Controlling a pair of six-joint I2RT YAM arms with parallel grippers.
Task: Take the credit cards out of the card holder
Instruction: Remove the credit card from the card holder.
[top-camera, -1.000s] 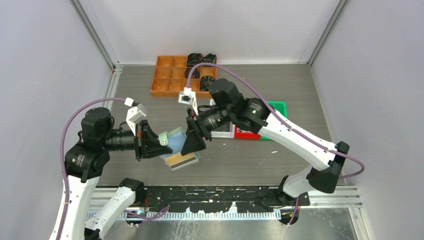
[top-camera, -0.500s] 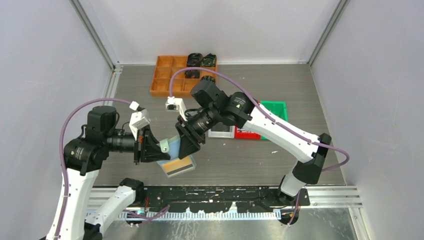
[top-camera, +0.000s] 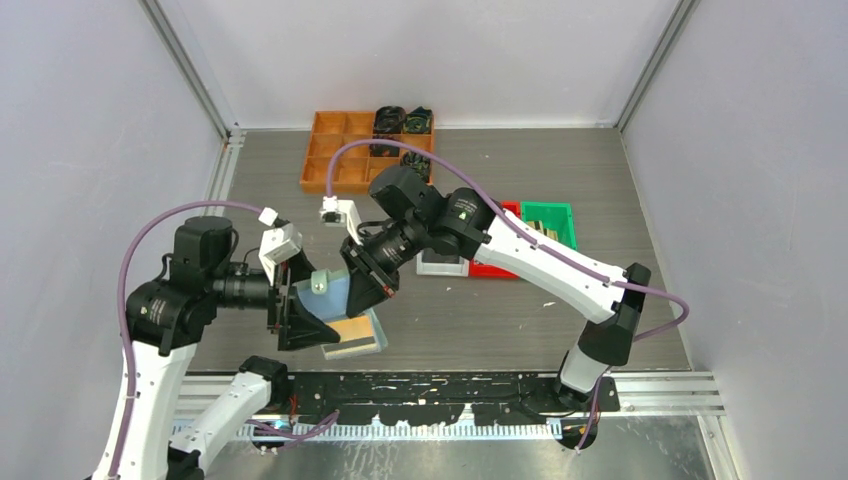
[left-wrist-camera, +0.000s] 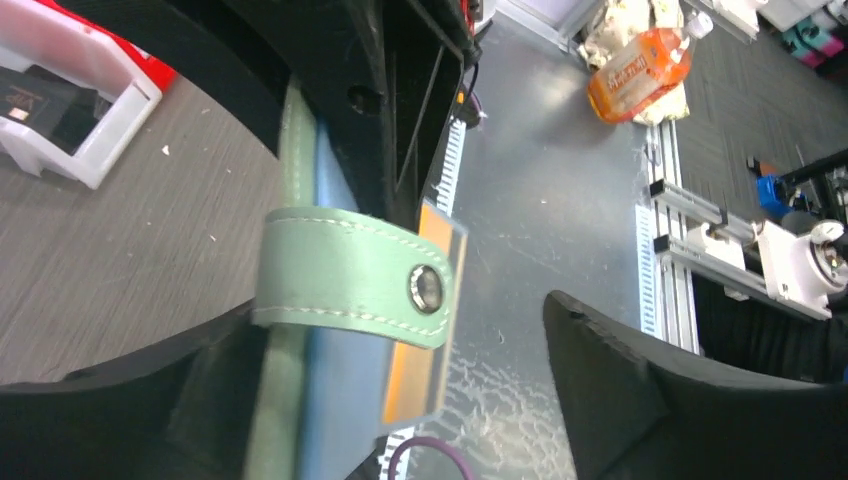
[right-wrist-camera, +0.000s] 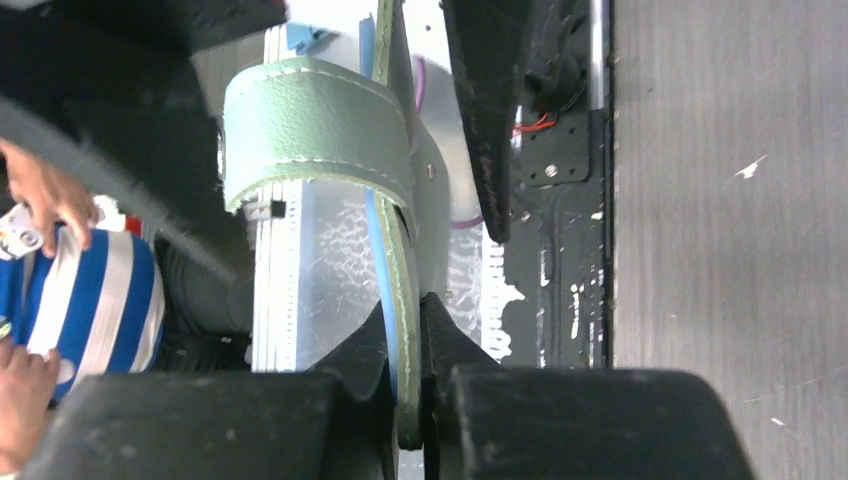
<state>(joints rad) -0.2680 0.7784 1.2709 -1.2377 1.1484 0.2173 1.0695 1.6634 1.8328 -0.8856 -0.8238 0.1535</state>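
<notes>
My right gripper (top-camera: 358, 300) is pinched on one edge of the card holder (top-camera: 335, 293), which hangs above the table (top-camera: 600, 180) between my two arms. My left gripper (top-camera: 300, 312) has its jaws spread wide around the other side. From above, my right wrist hides much of the holder, but an orange card (top-camera: 352, 330) sticks out at its near end. Behind it are a white bin (top-camera: 440, 262), a red bin (top-camera: 495, 268), a green bin (top-camera: 550, 215) and an orange tray (top-camera: 345, 150). My left wrist view shows the snap tab (left-wrist-camera: 345, 275) folded across the holder, with the card's edge beside it. Both my wrist views show the pinch on the holder's rim.
</notes>
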